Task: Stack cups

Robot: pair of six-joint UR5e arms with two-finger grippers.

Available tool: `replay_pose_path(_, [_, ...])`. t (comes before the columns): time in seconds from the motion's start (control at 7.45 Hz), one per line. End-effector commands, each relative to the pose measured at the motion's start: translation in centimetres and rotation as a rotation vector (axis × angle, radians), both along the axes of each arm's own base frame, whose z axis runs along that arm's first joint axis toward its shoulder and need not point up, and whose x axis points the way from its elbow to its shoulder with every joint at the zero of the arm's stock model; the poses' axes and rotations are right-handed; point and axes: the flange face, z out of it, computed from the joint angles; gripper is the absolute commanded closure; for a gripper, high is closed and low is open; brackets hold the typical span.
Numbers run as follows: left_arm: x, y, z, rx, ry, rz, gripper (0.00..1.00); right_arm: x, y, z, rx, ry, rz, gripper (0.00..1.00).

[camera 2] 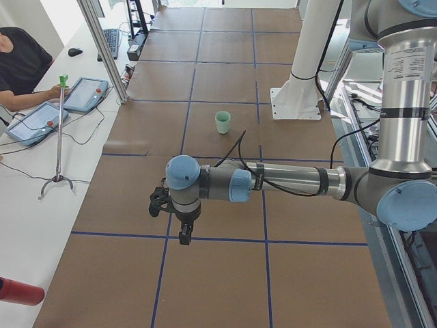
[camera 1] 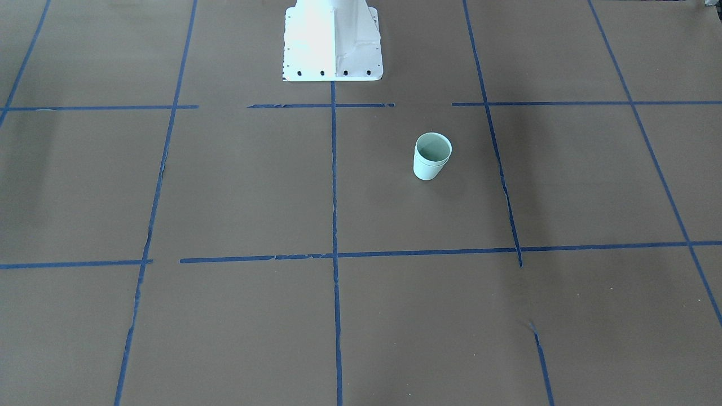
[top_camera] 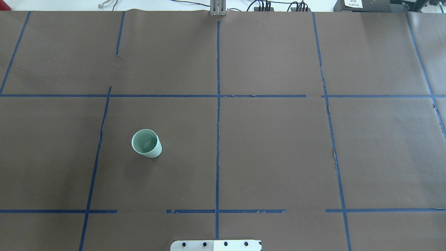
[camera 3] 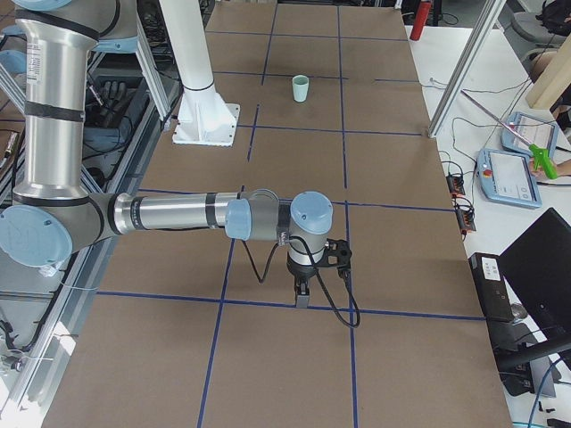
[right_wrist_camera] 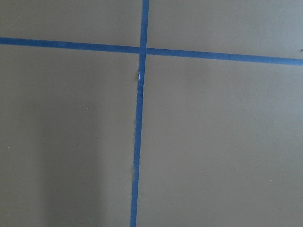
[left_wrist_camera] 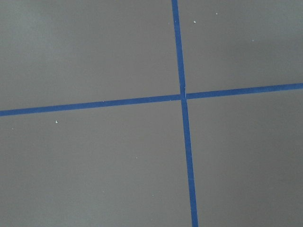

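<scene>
The cups [camera 1: 432,160] are a plain pale mint-green, a shade darker inside. The table [camera 1: 225,186] is flat brown, crossed by a grid of blue tape lines [camera 1: 334,186]. The robot's base [camera 1: 333,39] is white. The left arm [camera 2: 293,181] and the right arm [camera 3: 169,214] are silver with light-blue joint caps.
</scene>
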Motion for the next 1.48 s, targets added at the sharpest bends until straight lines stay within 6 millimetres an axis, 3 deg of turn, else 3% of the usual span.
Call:
replay_pose_path(0.0, [0.06, 0.67, 0.62, -0.017, 0.013, -0.002, 0.0, 0.0, -0.01, -0.01, 0.001, 0.0, 0.0, 0.0])
replay_pose_path(1.34, [0.06, 1.34, 1.29, -0.032, 0.012, -0.002, 0.0, 0.0, 0.0, 0.01, 0.0, 0.0, 0.0, 0.0])
